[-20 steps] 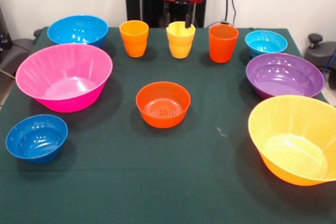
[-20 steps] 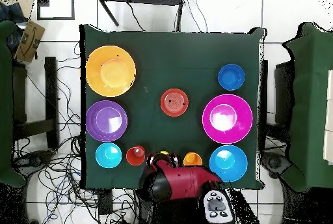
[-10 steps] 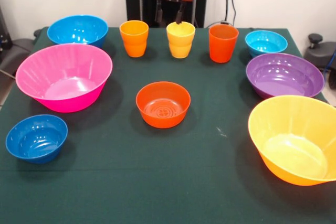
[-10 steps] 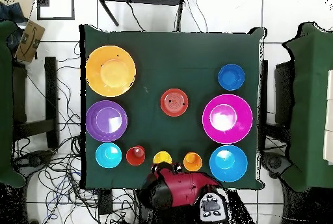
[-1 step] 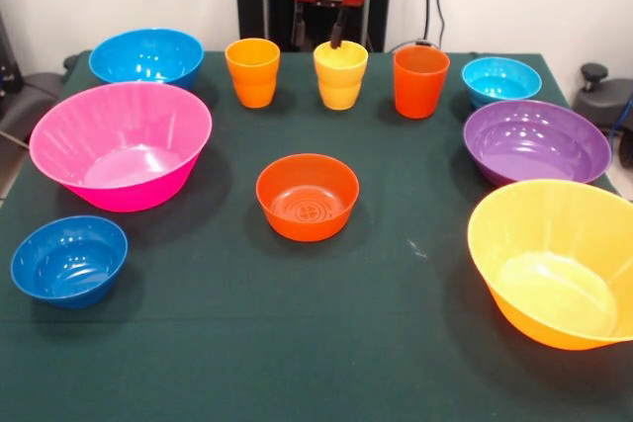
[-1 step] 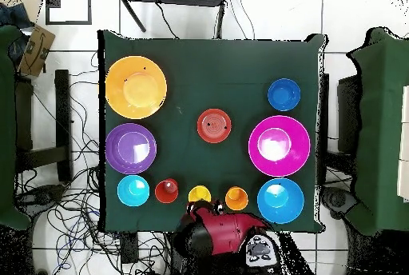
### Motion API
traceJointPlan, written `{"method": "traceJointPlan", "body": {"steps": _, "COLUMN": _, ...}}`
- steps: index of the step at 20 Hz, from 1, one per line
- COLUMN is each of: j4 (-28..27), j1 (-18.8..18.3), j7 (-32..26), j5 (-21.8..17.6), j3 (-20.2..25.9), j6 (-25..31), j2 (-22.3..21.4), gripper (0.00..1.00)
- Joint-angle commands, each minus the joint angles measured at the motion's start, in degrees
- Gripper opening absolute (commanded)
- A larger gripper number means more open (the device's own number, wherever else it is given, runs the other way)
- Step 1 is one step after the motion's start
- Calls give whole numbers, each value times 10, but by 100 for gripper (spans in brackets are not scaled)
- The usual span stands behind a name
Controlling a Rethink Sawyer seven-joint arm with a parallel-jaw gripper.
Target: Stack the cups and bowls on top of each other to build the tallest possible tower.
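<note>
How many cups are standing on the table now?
3, in one row in the front view: the light orange cup at left, the yellow cup in the middle, the red-orange cup at right. None looks hidden.

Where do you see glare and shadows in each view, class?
Front view: bright glare patches sit inside the pink bowl, the yellow-orange bowl and the purple bowl; soft shadows fall on the green cloth beside the orange-red bowl and the cups. Overhead view: pale glare marks the centres of the big bowls, and shadows barely show.
</note>
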Motion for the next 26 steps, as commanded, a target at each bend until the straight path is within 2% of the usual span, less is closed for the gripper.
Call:
{"method": "traceJointPlan", "body": {"steps": 1, "j4": -20, "j1": 10, "j7": 63, "j5": -30, "j3": 23, "j6": -75, "j2": 34, "gripper": 100}}
{"method": "traceJointPlan", "body": {"steps": 4, "j4": -19, "j1": 5, "j7": 62, "j5": -29, "j3": 28, "j6": -88, "j2": 37, "gripper": 100}}
{"method": "traceJointPlan", "body": {"steps": 14, "j4": -36, "j1": 39, "j7": 50, "j5": -20, "j3": -18, "j6": -109, "j2": 59, "gripper": 100}}
{"method": "traceJointPlan", "body": {"steps": 21, "j4": -37, "j1": 15, "j7": 48, "j5": -32, "j3": 7, "j6": -101, "j2": 70, "gripper": 100}}
{"method": "traceJointPlan", "body": {"steps": 26, "j4": -44, "j1": 21, "j7": 54, "j5": -29, "j3": 7, "j6": -131, "j2": 92, "gripper": 100}}
